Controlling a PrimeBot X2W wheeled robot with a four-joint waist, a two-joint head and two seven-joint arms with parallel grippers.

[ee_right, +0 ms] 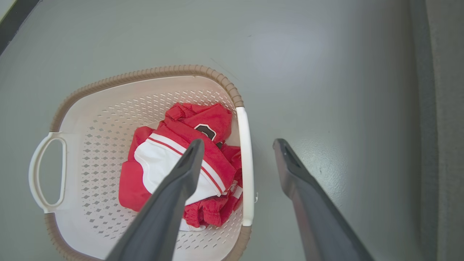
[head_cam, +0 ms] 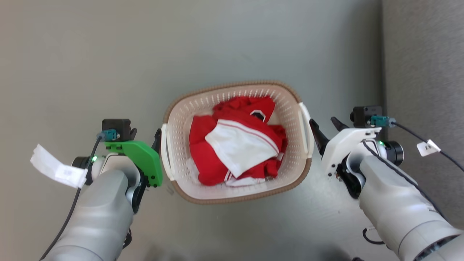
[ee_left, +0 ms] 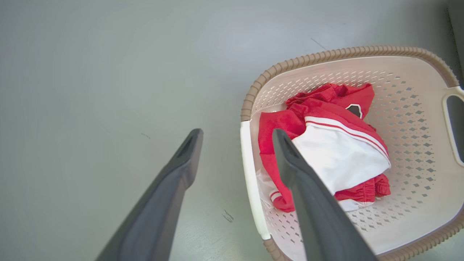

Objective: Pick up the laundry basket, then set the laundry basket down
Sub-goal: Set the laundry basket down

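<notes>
Head view: laundry basket (head_cam: 232, 85) sits between the wide-spread left gripper (ee_left: 236, 132) and right gripper (head_cam: 322, 121).

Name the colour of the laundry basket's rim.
Brown woven-look laundry basket rim; clearest in left wrist view.

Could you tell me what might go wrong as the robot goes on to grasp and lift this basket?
The left end effector and right end effector, both open, line up on the laundry basket's white handles; an inner finger might pinch the red and white clothes. The basket sits skewed, so uneven grips could tilt it.
</notes>
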